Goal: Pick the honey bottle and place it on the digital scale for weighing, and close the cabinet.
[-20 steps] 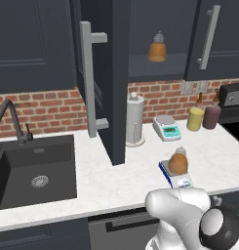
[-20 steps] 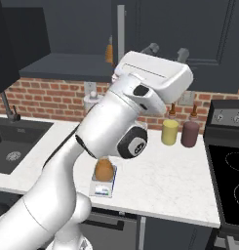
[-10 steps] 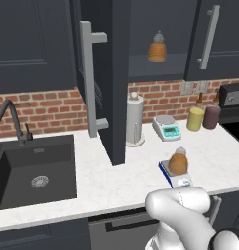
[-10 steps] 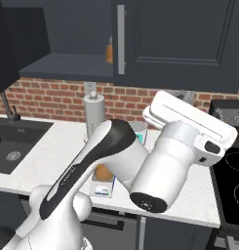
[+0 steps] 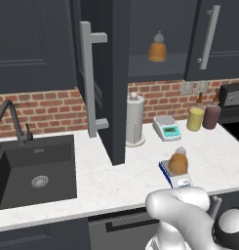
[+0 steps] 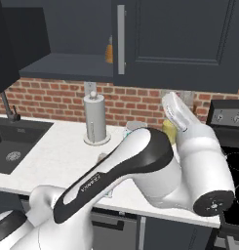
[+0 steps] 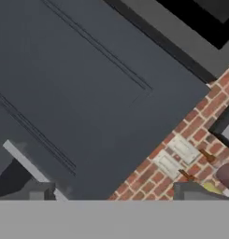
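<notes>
honey bottle (image 5: pixel 178 162) sits on the digital scale (image 5: pixel 175 176) near the counter's front edge, so by the look of it the weighing half is done. cabinet (image 5: pixel 111 78) is what's left: its door stands swung out over the counter, edge-on, with the long grey bar handle (image 5: pixel 90 85) on its sink-side face. the other ribbed orange bottle (image 5: pixel 157 48) stays up on the open shelf, nothing to do with us.

gripper (image 7: pixel 116 193) now, seen from the hand's own camera: two dark tips poking up at six o'clock with a wide gap between them, nothing held, so i'd call it released. it's looking at a closed dark door panel and the brick wall with the outlets (image 7: pixel 175 157), not at the open door.

from the left base camera the open door is at about eleven o'clock from the scale, well apart from the arm (image 6: pixel 155 171), which is bunched up low at the counter front.

handling, as a guess: that door is stiff and hinged, so it wants a steady push on the flat face near the free edge, or a pull at the bar handle; slick paint, fingers could slide.
</notes>
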Controlling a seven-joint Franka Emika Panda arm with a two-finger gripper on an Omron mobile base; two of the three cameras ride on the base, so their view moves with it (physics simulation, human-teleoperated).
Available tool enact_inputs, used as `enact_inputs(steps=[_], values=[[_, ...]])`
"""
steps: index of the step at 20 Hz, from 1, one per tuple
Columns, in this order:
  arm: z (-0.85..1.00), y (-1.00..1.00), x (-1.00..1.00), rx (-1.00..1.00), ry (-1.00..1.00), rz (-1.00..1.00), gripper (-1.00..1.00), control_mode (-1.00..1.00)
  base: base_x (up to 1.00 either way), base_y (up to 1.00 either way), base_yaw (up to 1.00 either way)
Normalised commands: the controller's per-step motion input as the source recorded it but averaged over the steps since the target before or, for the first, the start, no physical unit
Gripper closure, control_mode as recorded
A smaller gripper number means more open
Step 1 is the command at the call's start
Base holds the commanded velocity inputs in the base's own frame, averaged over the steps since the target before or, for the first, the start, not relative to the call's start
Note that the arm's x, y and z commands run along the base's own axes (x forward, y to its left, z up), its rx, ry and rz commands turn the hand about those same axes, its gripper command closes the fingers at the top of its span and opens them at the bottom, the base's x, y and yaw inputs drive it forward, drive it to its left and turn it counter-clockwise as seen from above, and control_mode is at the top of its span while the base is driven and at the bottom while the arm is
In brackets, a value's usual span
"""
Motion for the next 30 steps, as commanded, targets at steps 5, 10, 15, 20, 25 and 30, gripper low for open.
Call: enact_inputs(steps=[5, 10, 15, 20, 25, 30], values=[[0.0, 0.54, 0.15, 0.4, 0.15, 0.46, -1.0, -1.0, 0.0, 0.0, 0.0], [0.0, 0.5, -0.18, 0.0, 0.09, 0.2, -1.0, -1.0, 0.0, 0.0, 0.0], [-0.57, 0.86, -0.14, -0.24, 0.01, 0.0, -1.0, -1.0, 0.0, 0.0, 0.0], [-0.62, 0.93, 0.2, -0.25, 0.06, 0.0, -1.0, -1.0, 0.0, 0.0, 0.0], [-0.31, 0.6, 0.43, -0.16, 0.14, 0.0, -1.0, -1.0, 0.0, 0.0, 0.0], [-0.16, 0.22, 0.18, -0.04, 0.05, 0.0, -1.0, -1.0, 0.0, 0.0, 0.0]])
